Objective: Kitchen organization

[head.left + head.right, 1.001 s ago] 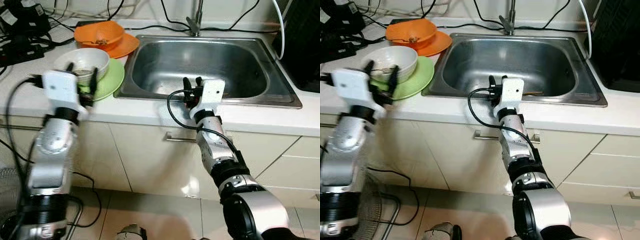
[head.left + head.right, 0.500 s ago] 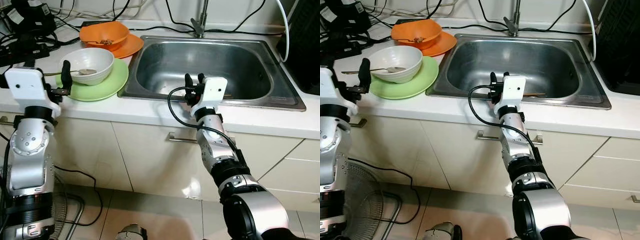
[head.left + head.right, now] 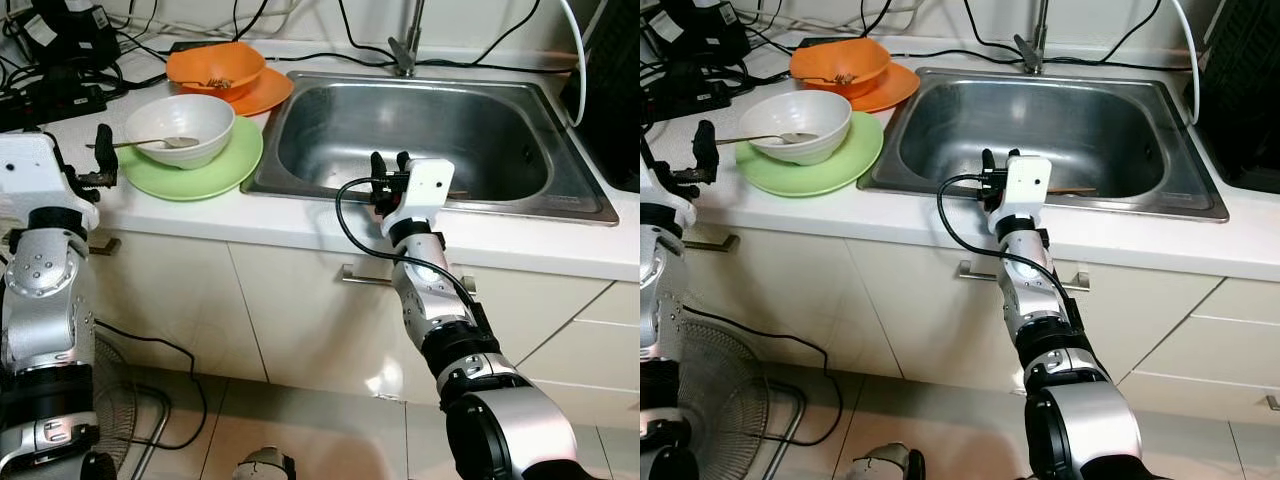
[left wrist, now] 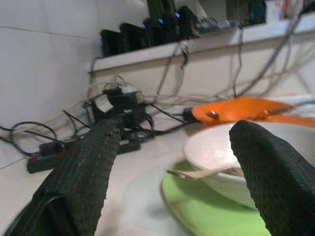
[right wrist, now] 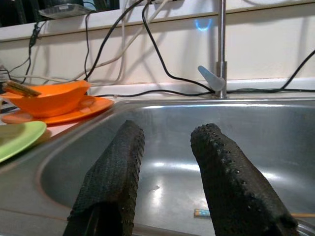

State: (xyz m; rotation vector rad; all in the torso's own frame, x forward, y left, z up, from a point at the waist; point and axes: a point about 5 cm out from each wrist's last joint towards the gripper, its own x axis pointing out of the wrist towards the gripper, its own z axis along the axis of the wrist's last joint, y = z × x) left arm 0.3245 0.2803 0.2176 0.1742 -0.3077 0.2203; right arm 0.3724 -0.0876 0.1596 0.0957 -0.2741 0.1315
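A white bowl (image 3: 185,125) with a metal spoon (image 3: 150,143) in it stands on a green plate (image 3: 195,172) on the white counter, left of the steel sink (image 3: 330,130). Behind them an orange bowl (image 3: 215,68) sits on an orange plate (image 3: 262,95). My left gripper (image 3: 95,165) hovers at the counter's edge to the left of the green plate, open and apart from it; its wrist view faces the bowl (image 4: 221,152) between wide-spread fingers (image 4: 93,162). My right gripper (image 3: 388,168) is open over the sink's near rim. A chopstick (image 5: 246,214) lies in the basin.
Black cables and power adapters (image 3: 60,70) crowd the counter's back left. The faucet (image 3: 405,50) stands behind the sink, and a black rack (image 3: 615,90) stands at its right. A floor fan (image 3: 110,400) stands below my left arm by the cabinet fronts.
My left gripper has drawn back to the left, from around the bowl and plate edge to beside the plate, with nothing in it. The right arm has stayed put.
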